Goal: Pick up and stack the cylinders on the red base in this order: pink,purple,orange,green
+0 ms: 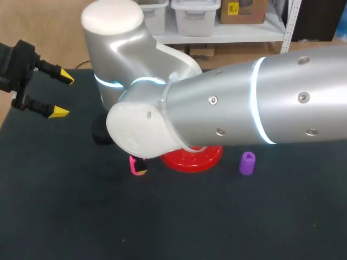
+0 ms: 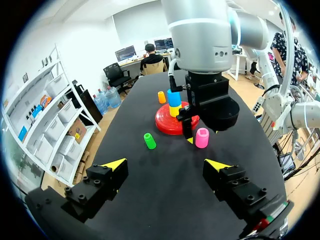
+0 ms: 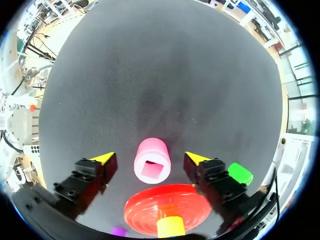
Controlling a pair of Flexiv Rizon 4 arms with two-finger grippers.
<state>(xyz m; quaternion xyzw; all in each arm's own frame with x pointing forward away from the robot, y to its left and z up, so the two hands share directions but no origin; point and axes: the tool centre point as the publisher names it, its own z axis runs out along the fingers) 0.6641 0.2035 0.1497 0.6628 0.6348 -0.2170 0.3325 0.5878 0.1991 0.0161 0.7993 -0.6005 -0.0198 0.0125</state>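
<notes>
Looking down my right gripper [image 3: 150,158], I see its fingers spread apart with the pink cylinder [image 3: 152,164] standing upright between them, touching neither, its long axis pointing straight back up at the wrist. The red base [image 3: 145,215] lies just beside the cylinder, under the gripper's body, on the worktop [image 3: 160,75]. My left gripper [image 2: 166,164], likewise spread, hangs well apart, so the right arm is nearer; I judge a square close comes next.

L hand [image 2: 165,165] spread, R hand [image 3: 149,158] spread
</notes>
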